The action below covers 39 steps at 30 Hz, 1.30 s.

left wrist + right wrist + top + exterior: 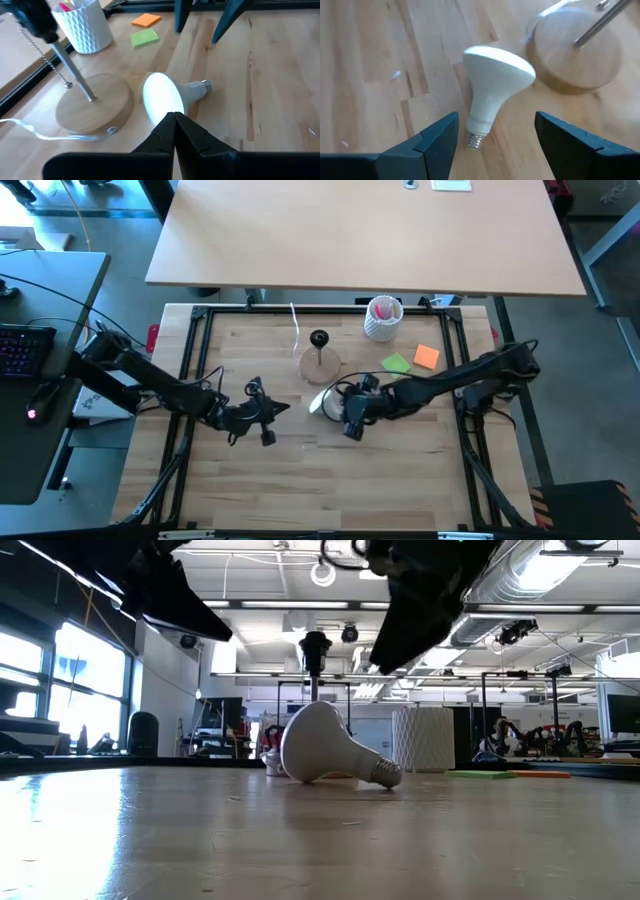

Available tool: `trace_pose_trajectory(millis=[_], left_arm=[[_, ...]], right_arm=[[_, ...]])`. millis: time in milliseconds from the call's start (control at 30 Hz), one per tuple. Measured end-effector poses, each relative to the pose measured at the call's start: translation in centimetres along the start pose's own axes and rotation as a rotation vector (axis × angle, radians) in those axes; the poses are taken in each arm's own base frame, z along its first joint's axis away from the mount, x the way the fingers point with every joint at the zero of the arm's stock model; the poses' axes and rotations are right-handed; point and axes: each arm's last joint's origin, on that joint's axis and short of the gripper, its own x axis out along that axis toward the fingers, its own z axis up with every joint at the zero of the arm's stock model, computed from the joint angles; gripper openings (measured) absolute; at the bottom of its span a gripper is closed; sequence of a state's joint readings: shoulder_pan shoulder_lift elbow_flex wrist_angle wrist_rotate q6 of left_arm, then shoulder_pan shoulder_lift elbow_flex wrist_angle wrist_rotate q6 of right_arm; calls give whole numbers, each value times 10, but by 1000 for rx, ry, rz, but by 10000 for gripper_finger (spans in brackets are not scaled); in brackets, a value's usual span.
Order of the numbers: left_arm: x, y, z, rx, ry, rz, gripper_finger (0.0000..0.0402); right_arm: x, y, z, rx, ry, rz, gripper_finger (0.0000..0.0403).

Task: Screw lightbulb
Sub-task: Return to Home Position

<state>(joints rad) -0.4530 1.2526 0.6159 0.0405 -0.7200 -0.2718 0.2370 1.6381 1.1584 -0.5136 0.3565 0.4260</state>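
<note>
The white lightbulb [319, 402] lies on its side on the wooden table, resting on its globe and its silvery screw base [388, 773]. It lies just in front of the round wooden stand [320, 364], which carries a black socket [319, 338] on a thin post. My right gripper [495, 125] hovers open above the lightbulb [495, 75], one finger on either side of the neck, touching nothing. My left gripper [175, 120] is shut and empty. It stands to the left of the bulb's globe [162, 95], raised off the table and apart from it.
A white perforated cup [383, 318] with pink contents stands at the back, right of the stand. A green note [397, 363] and an orange note [427, 357] lie beside it. A white cord [296, 328] runs from the stand to the far edge. Bare tabletop lies toward the near edge.
</note>
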Motion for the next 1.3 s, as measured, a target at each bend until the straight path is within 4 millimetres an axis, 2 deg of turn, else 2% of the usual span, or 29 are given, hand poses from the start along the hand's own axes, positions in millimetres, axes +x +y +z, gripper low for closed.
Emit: trace_pose_trajectory(millis=[133,267,533,733,900,1000,1200,1300], left_arm=[[-15,6,3,-10,-7,27,0],[-30,12,4,-14,-20,74,0],[-59,23,1,-40,-46,141,0],[-76,32,-9,-56,-85,210,0],[-74,44,-35,-135,-129,198,0],[-68,52,-48,-191,-161,129,0],[-60,70,-50,-264,-407,-117,0],[-59,79,-51,-252,-499,-141,0]], right_arm=[[-26,2,-1,-22,-64,-22,259],[-50,-5,-11,-38,-120,-26,259],[-82,-35,-62,55,-208,13,259],[-100,-60,-100,77,-380,136,259],[-113,-83,-120,91,-542,286,259],[-122,-96,-127,93,-622,370,259],[-143,-116,-131,66,-748,459,259],[-148,-121,-133,47,-790,474,259]])
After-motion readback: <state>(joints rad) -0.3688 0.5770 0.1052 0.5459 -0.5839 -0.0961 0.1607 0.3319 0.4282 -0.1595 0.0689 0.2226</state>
